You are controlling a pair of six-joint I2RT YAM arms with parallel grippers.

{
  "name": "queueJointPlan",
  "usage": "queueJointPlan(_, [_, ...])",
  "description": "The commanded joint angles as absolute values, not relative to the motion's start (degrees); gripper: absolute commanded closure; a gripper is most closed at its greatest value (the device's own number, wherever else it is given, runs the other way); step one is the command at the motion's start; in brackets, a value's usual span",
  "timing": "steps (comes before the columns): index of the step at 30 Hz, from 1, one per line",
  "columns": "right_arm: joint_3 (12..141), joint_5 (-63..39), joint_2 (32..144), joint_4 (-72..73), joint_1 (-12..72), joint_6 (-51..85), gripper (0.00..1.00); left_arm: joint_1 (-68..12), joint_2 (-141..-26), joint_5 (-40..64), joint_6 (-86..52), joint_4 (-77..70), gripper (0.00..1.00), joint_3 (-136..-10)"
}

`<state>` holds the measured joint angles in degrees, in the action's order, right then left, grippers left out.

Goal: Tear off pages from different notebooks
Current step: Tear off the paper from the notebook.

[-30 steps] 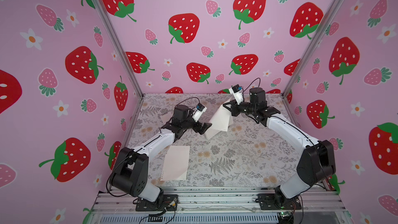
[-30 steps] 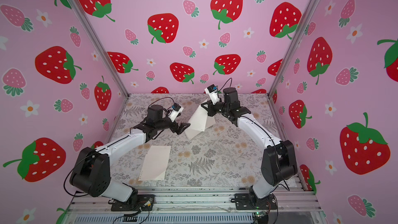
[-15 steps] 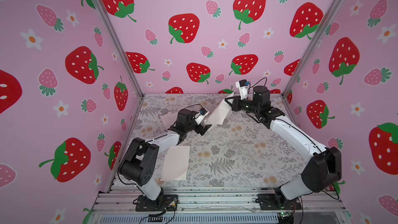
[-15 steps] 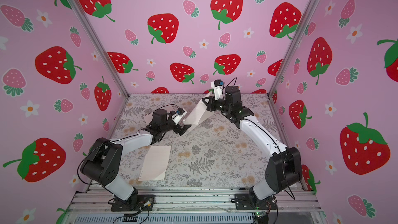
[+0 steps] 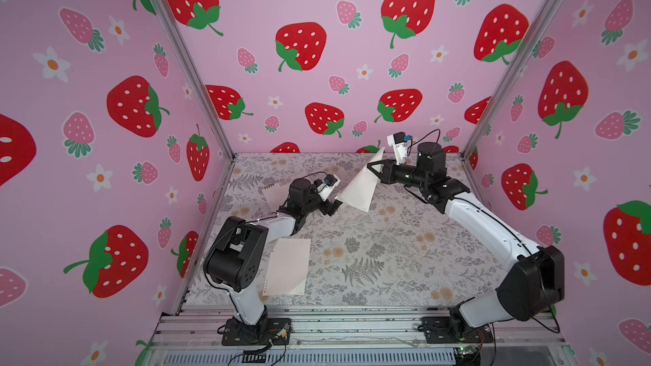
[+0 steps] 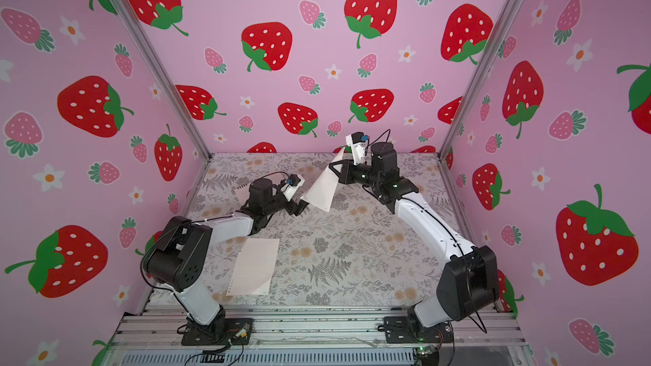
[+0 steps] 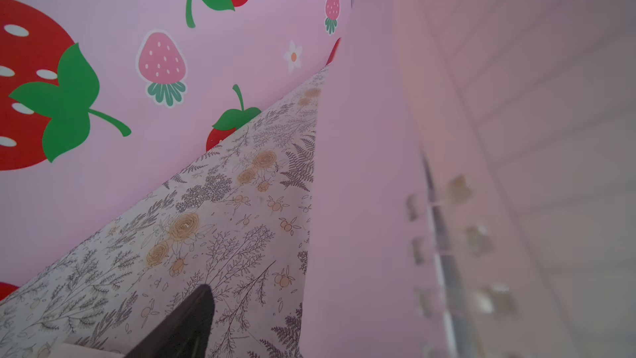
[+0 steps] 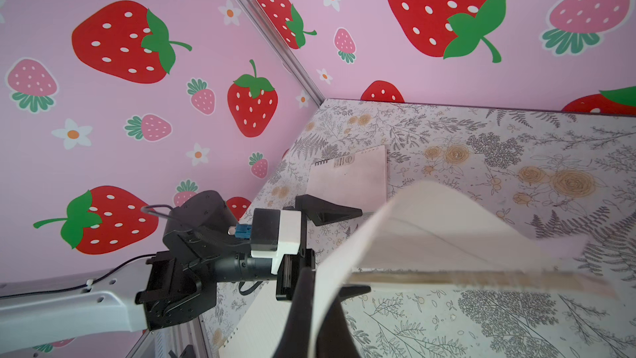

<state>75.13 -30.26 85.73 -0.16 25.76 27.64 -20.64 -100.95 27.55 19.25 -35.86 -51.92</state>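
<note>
Above the table (image 5: 387,258), the right gripper (image 5: 371,169) clamps a raised notebook (image 5: 359,190) while the left gripper (image 5: 334,207) gapes at its lower corner; its curling page (image 8: 430,229) could slip those jaws, or several tear together.

Up close in the left wrist view, the held notebook (image 7: 481,167) is a pink blur, its coil and holes smeared. In both top views, left of centre, the left arm (image 5: 299,195) hides most of the far notebook (image 5: 273,191).
</note>
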Motion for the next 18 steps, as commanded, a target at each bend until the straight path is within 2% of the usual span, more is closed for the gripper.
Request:
queueJointPlan(1, [75.15,-32.26,82.83,3.25,25.84,26.98,1.0,-20.48,-101.56,34.13,17.52,-38.4,0.15,-54.65])
queueJointPlan(4, [74.59,-33.46,83.36,4.79,25.36,28.21,1.0,-20.43,-101.86,37.22,19.37,-35.76,0.21,-55.68])
queueJointPlan(5, [74.33,-33.74,83.54,5.57,25.15,28.81,1.0,-20.55,-101.82,37.53,20.15,-34.32,0.31,-56.03])
queueJointPlan(9, [73.15,-33.69,83.51,5.89,23.25,30.61,1.0,-20.33,-100.69,36.96,21.64,-30.94,1.0,-56.16])
queueJointPlan(18, [67.28,-28.06,80.61,-0.94,16.29,29.92,1.0,-16.14,-98.28,34.79,18.46,-30.64,1.0,-53.18])
